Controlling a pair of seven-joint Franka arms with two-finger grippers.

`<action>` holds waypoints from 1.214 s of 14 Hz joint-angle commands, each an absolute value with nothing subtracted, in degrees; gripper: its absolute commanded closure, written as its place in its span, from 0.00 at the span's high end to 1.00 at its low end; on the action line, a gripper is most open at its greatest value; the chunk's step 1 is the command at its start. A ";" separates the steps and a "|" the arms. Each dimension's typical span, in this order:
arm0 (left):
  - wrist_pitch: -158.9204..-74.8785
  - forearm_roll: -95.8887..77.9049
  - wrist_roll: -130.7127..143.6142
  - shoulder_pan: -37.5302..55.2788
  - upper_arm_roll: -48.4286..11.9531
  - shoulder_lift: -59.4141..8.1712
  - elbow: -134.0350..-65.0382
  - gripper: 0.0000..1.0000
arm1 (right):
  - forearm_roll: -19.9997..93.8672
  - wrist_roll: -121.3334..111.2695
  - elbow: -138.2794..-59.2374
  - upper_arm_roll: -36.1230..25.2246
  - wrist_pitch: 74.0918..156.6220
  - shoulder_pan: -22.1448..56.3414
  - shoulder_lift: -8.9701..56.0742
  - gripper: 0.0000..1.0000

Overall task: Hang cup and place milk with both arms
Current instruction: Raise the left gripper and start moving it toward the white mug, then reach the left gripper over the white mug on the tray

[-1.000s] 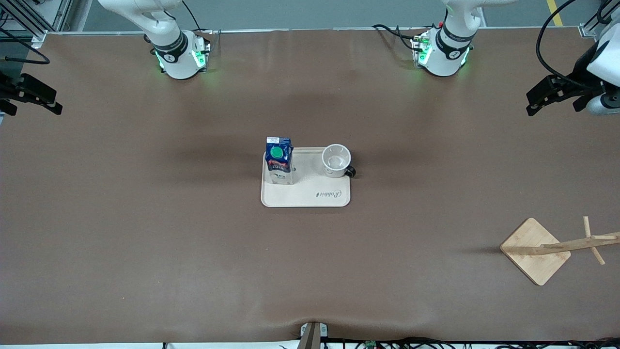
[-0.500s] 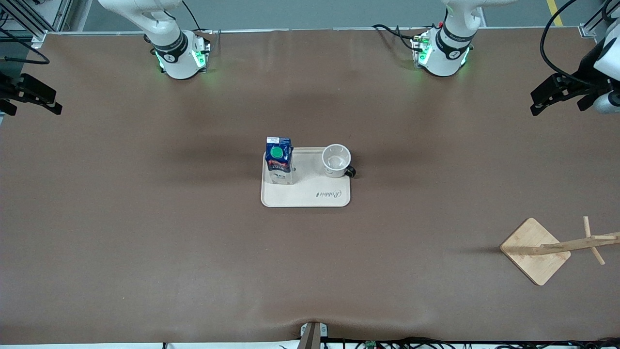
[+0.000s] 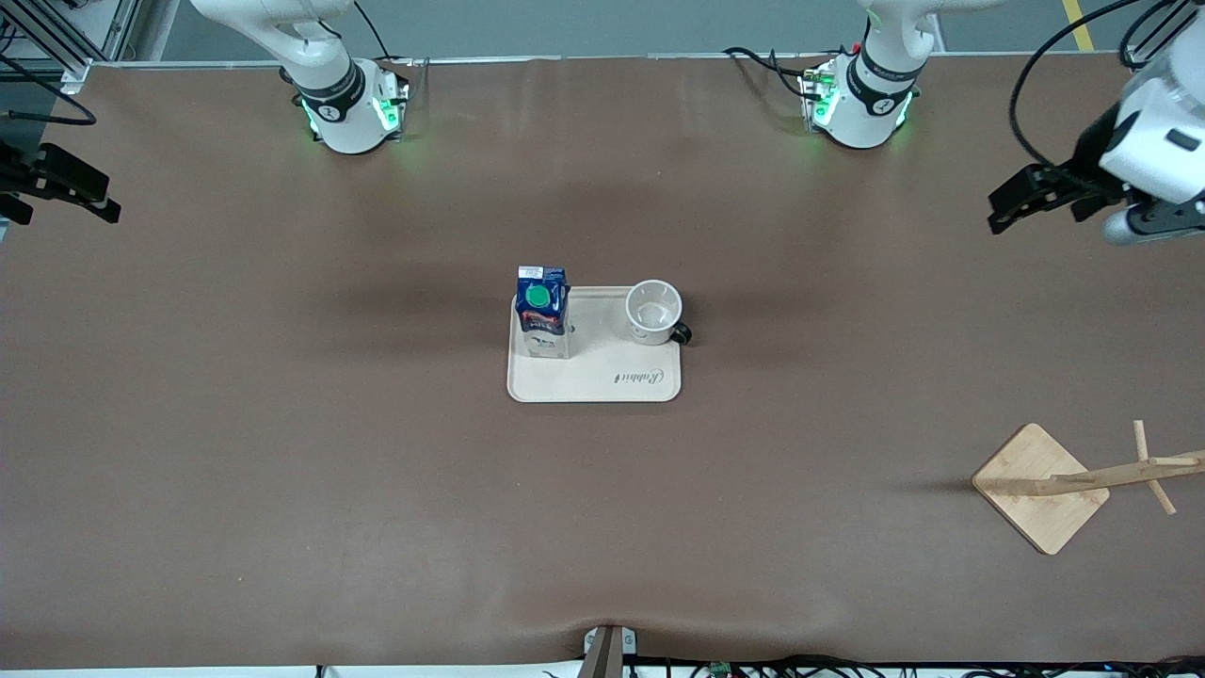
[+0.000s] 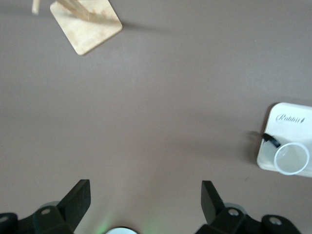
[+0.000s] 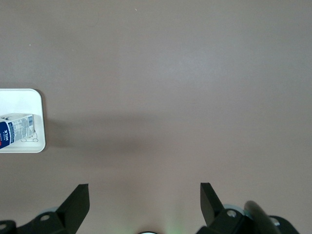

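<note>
Brown matting (image 3: 282, 452) is covering the whole table. At its middle a cream tray (image 3: 602, 381) is lying flat, carrying the milk (image 3: 542, 311) upright at the end toward the right arm and the cup (image 3: 655, 312) upright at the end toward the left arm, black handle (image 3: 681, 332) pointing off the tray's edge.

Left gripper (image 3: 1017, 200) is hovering over bare mat at the left arm's end of the table, fingers (image 4: 78, 200) spread wide, nothing between them. The cup is sitting well apart from it, toward the table's middle. A wooden cup stand (image 3: 1040, 485) is resting nearer the front camera than the tray, at the same end as this gripper.

Right gripper (image 3: 71, 193) is waiting over the right arm's end of the table, fingers (image 5: 78, 202) also spread wide and empty, milk well apart from it.
</note>
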State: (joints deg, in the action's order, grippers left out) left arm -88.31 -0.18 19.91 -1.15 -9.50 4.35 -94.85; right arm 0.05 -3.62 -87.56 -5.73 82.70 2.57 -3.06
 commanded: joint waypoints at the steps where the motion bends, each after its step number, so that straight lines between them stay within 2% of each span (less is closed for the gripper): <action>1: -90.61 -0.97 28.54 -1.14 -13.43 4.22 -97.02 1.00 | 0.00 -4.22 -85.96 -5.10 81.83 1.41 -2.02 1.00; 8: -104.30 -0.97 50.49 -1.23 -26.52 4.05 -108.97 1.00 | 0.00 -4.22 -85.96 -5.10 81.83 1.41 -2.02 1.00; 12: -110.99 -0.88 62.11 -1.14 -33.47 0.36 -112.58 1.00 | 0.00 -4.22 -85.96 -5.10 81.83 1.32 -1.93 1.00; 16: -122.15 0.08 74.50 -0.36 -38.58 -3.32 -117.51 1.00 | 0.00 -4.22 -85.87 -5.10 81.83 1.32 -1.93 1.00; 17: -123.65 1.22 78.19 1.04 -38.67 -5.34 -117.42 0.94 | 0.00 -4.22 -85.87 -5.18 81.83 1.32 -1.93 1.00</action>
